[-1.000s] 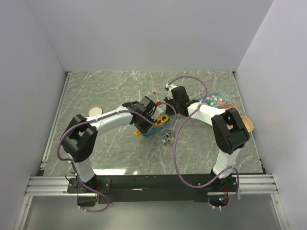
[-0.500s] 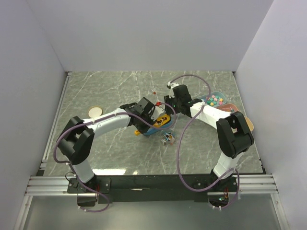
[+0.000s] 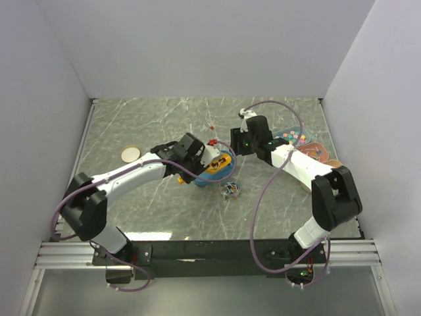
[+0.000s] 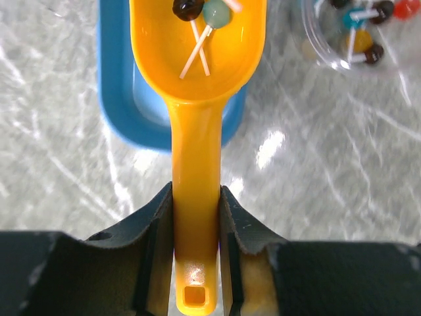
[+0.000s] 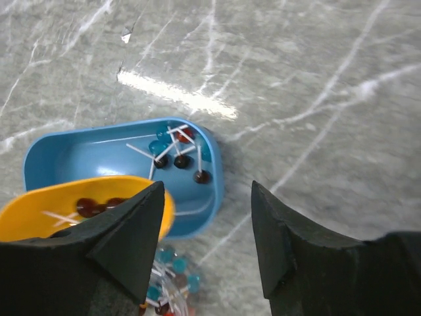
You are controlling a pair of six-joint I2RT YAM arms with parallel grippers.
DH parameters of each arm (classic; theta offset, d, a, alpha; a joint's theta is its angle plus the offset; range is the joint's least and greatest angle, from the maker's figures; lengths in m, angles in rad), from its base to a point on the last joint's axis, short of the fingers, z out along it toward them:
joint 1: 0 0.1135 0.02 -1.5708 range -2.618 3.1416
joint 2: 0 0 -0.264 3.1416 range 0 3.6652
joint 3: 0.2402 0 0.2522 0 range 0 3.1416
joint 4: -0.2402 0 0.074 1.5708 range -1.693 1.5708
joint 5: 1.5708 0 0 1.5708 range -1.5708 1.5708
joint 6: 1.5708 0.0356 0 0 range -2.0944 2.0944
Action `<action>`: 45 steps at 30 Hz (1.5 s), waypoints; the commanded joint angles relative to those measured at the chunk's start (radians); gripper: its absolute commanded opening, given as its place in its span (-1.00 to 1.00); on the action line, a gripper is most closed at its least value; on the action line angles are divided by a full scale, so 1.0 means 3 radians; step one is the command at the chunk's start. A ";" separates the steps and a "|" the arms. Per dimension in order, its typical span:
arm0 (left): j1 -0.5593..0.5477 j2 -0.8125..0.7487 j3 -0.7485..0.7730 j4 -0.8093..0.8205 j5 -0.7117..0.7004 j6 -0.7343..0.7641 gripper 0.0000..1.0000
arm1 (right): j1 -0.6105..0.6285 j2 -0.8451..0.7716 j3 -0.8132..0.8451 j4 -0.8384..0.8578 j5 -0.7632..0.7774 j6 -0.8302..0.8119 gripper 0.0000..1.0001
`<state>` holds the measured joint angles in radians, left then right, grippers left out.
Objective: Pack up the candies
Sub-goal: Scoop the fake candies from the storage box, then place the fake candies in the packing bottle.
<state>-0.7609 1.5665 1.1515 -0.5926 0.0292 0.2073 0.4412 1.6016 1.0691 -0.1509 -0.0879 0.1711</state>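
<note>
Over blue tray (image 4: 117, 99) rim, left hand (image 4: 196, 197) clamps scoop (image 4: 197, 151) of candies (image 4: 212, 12).

Candies (image 5: 176, 151): tiny ball lollies w/ white sticks, dark/teal/red. Few lie in blue tray (image 5: 79, 158) just ahead of right claw (image 5: 207, 197). Couple in yellow scoop (image 4: 197, 131) ahead of left claw (image 4: 196, 204). More in clear cup (image 4: 316, 56), front-right of it.

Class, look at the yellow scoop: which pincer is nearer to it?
Left. The left pincer grips the yellow scoop by its handle. The right pincer hangs open by the blue tray, close to the scoop's bowl but not holding it.
</note>
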 commanded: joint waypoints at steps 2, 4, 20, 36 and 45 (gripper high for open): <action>-0.0005 -0.0400 -0.0013 -0.0212 -0.0021 0.0336 -0.99 | -0.0095 -0.0384 -0.0132 0.0043 0.0150 0.0140 0.27; -0.0005 -0.0497 -0.0019 -0.0305 0.0015 0.0438 -0.99 | -0.0141 -0.0516 -0.0229 0.0043 0.0206 0.0196 0.30; -0.0736 -0.0543 0.0476 -0.1430 -0.0618 0.0787 -0.99 | -0.0392 -0.1181 -0.0756 0.0073 0.0339 0.0355 0.48; -0.1176 0.0142 0.1132 -0.1987 -0.1452 0.0608 -0.99 | -0.0479 -0.1427 -0.1084 0.0160 0.0308 0.0340 0.50; -0.1288 0.0382 0.1219 -0.2064 -0.1810 0.0562 -0.99 | -0.0504 -0.1478 -0.1165 0.0196 0.0303 0.0330 0.50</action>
<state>-1.1339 1.6672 1.4765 -1.1900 -0.4355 0.3958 0.2993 1.1912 0.7280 -0.1287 -0.0048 0.2695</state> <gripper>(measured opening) 0.321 0.751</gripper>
